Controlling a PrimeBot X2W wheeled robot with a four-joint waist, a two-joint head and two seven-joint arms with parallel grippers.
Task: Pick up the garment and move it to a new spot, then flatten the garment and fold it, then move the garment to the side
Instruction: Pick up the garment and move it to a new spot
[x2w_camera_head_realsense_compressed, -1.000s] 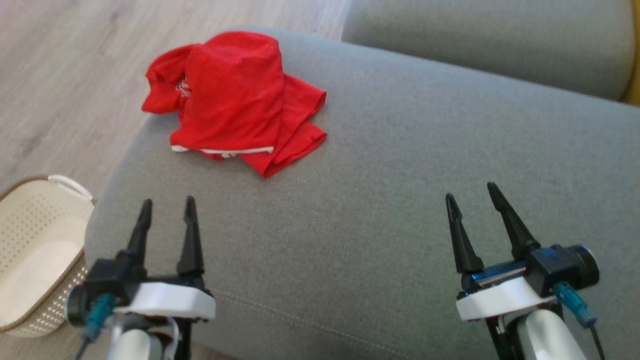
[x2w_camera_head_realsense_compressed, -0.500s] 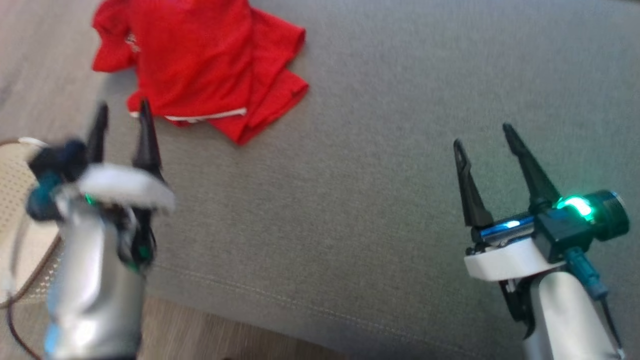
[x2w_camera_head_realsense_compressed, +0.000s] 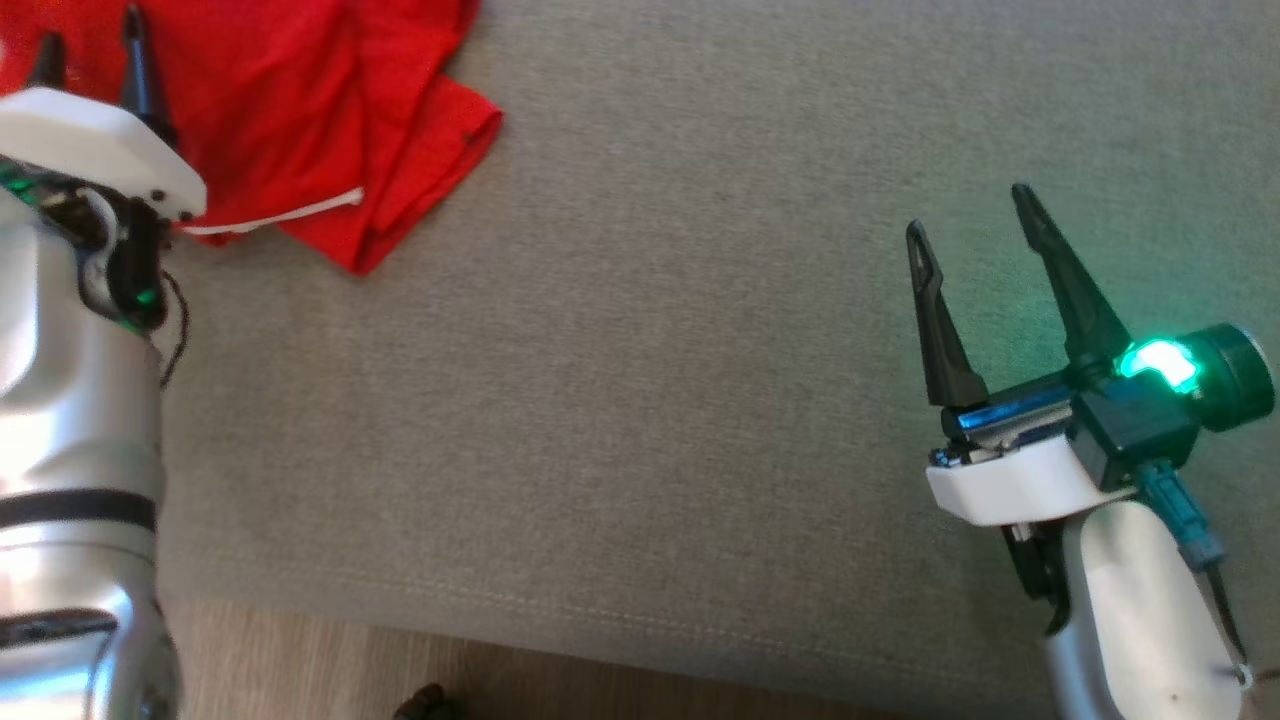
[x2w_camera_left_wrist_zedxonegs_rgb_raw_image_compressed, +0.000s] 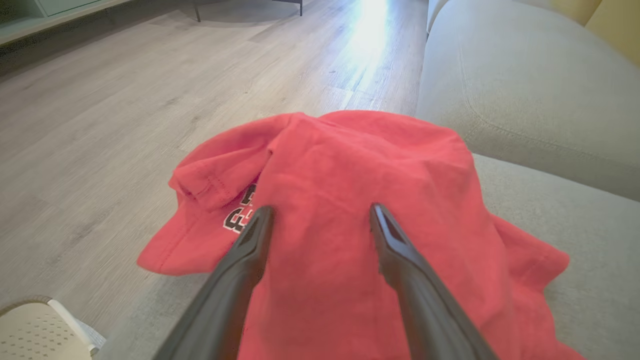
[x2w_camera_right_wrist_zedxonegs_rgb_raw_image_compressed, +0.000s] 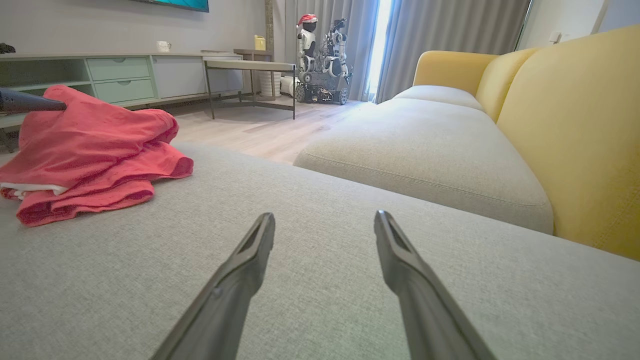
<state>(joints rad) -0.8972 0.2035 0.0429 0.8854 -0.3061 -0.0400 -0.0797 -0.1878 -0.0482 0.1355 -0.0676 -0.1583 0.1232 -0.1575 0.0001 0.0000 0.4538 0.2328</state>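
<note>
Since half a second ago the left arm has reached forward, and the left gripper (x2w_camera_head_realsense_compressed: 90, 50) now stands over the near part of the garment (x2w_camera_head_realsense_compressed: 300, 120). The head camera has tilted too, so the cloth's shift in that view is not its own. The gripper is spread wide with nothing pinched; if the tips touch the cloth I cannot tell. The red garment lies crumpled at the left edge of the grey sofa cushion (x2w_camera_head_realsense_compressed: 650, 350), straight ahead of this gripper. Its longer side runs away along the fingers, and one sleeve reaches toward the wooden floor (x2w_camera_left_wrist_zedxonegs_rgb_raw_image_compressed: 125, 100). The right gripper (x2w_camera_head_realsense_compressed: 968, 215), also spread and empty, is well apart to the right, so the left arm is nearer. A pale basket (x2w_camera_left_wrist_zedxonegs_rgb_raw_image_compressed: 30, 325) stands on the floor beside the cushion.
</note>
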